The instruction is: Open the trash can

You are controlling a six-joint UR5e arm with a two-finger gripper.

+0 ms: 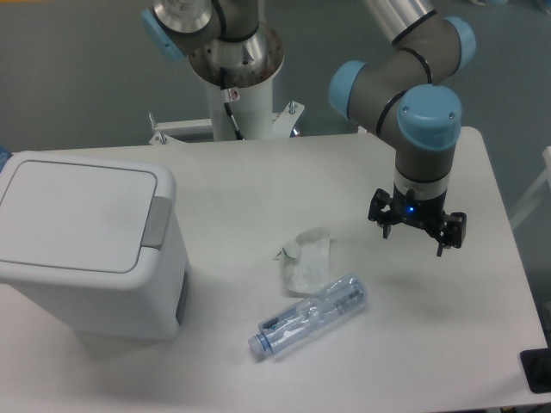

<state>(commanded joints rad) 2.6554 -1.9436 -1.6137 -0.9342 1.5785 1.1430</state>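
**One closed lid, one gripper far from it**

Nearest the camera lies a clear plastic bottle (312, 317) on its side, slanting across the white table (258, 185), its cap end pointing toward the front edge. Just behind it, touching or nearly so, sits a crumpled scrap of clear wrapping (306, 261). Both look like litter waiting for the bin, which would explain why they lie loose in the middle of the table rather than being stacked or held.

At about the same depth on the left stands the trash can (86, 245), by far the largest object. Its flat lid (76, 215) is down and flush, with the grey push-latch tab (156, 222) at the lid's right edge, facing the open table where an arm can reach it.

Further right, the gripper (418, 235) hangs over bare table, pointing downward, with its two fingers spread apart and holding nothing. It is well apart from the can, with the bottle and wrapping between them.

By my judgement the task has not begun: the latch is untouched. The next move calls for crossing leftward above the litter and pressing down on the tab.
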